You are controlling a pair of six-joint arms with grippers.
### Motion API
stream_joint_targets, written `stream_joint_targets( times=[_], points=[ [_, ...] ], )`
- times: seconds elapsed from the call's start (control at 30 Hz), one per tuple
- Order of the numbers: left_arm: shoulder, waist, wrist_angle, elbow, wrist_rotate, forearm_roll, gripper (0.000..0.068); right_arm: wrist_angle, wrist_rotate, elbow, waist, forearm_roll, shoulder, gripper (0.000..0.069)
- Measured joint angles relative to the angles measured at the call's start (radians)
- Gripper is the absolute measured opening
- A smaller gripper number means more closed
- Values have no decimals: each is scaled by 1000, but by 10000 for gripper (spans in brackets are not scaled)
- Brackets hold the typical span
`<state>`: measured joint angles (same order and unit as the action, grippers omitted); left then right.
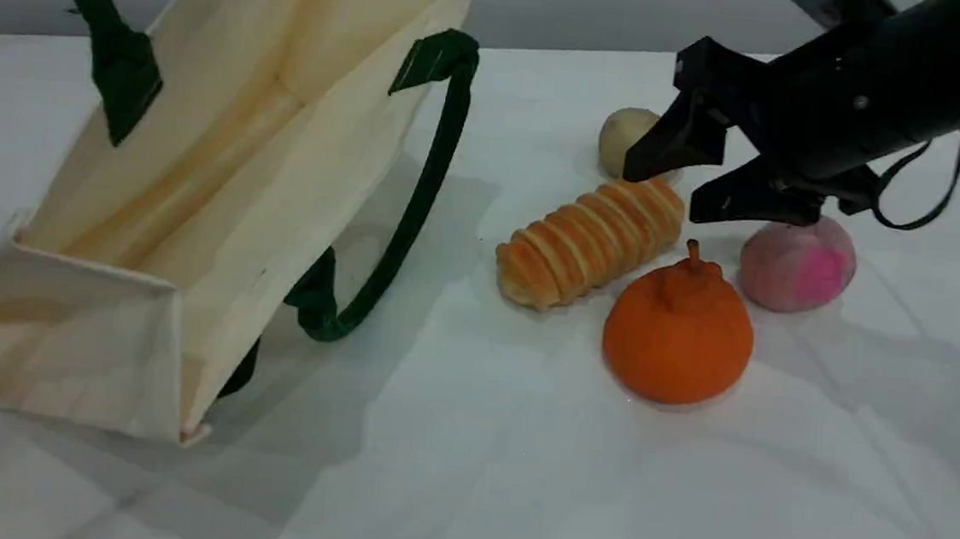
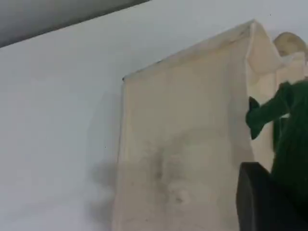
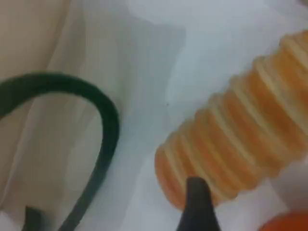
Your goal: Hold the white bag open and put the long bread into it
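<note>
Bread [image 1: 589, 242] lies outside white bag [image 1: 194, 196]; left hand clamps its handle [image 2: 288, 144], right hand [image 1: 677, 175] gapes.

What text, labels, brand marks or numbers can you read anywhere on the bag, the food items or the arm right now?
None: no readable word, number, label or sign shows in any view.
white bag: plain cream cloth, no print on the sides in view.
green handles: plain.
long bread, orange fruit, pink ball, beige lump: unmarked.
right tool: black, no marking legible.
</note>
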<state>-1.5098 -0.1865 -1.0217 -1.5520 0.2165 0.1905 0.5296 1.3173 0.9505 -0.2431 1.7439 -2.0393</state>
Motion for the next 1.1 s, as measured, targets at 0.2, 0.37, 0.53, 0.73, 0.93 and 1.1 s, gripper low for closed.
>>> stream_joint_targets(
  times=[0.2, 0.37, 0.53, 0.73, 0.93, 1.1],
  points=[
    [29, 0, -7, -8, 2, 27, 76, 0, -74, 70, 0, 1, -68, 462],
    [47, 0, -3, -8, 2, 27, 76, -6, -98, 125, -37, 0, -119, 462],
    [48, 0, -2, -8, 3, 47, 76, -70, -166, 147, -57, 2, -153, 461],
    [48, 0, -2, -8, 13, 75, 76, -126, -170, 148, -57, 3, -166, 460],
    [48, 0, -1, -8, 15, 75, 76, -117, -192, 186, -57, 2, -195, 460],
    [48, 0, -1, -8, 15, 75, 76, -103, -192, 209, -59, 3, -228, 459]
  ],
)
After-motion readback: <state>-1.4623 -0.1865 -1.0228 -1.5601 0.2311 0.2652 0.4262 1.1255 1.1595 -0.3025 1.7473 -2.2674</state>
